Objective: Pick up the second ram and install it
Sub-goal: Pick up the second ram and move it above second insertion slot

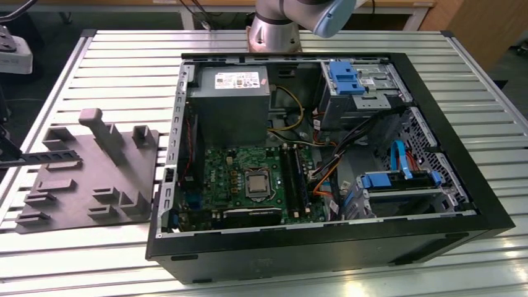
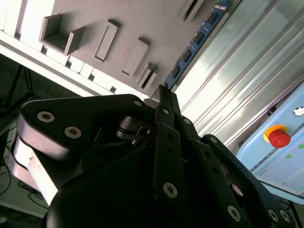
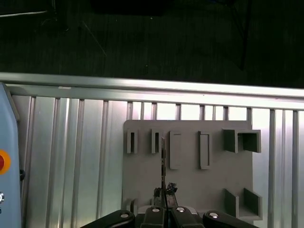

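Second wrist view: end effector [image 2: 161,92] pinches the second ram [image 2: 195,45] over the grey tray [image 2: 152,23] — pick-up looks done. Installing likely demands squaring it with a motherboard [image 1: 222,173] slot.

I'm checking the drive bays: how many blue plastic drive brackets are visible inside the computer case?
2. One blue bracket sits on the far drive bay on the exterior view's right; the other blue bracket fronts the nearer drive cage. More may be hidden.

One computer case [image 1: 313,253], one power-supply box [image 1: 231,105], one grey holder plate [image 1: 78,176], one ram stick [image 2: 194,45], one red button [image 2: 279,137]
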Available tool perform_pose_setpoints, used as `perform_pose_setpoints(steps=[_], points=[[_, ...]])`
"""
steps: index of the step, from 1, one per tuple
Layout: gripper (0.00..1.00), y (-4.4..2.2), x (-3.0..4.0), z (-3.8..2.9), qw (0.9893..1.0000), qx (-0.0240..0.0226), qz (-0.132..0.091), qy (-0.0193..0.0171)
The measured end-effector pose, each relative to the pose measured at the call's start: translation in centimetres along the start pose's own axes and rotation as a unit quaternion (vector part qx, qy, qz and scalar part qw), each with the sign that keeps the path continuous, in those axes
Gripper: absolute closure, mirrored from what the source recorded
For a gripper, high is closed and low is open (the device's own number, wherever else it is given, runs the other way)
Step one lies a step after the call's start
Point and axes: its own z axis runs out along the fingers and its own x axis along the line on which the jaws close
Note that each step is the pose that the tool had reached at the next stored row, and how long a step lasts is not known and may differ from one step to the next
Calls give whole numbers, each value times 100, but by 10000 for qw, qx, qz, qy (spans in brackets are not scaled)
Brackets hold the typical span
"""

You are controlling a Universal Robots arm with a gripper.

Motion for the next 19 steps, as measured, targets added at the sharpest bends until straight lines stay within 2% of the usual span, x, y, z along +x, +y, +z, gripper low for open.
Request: perform_pose_setpoints(steps=[19], points=[[89, 11, -6, -186, 10000, 10, 0, -1]])
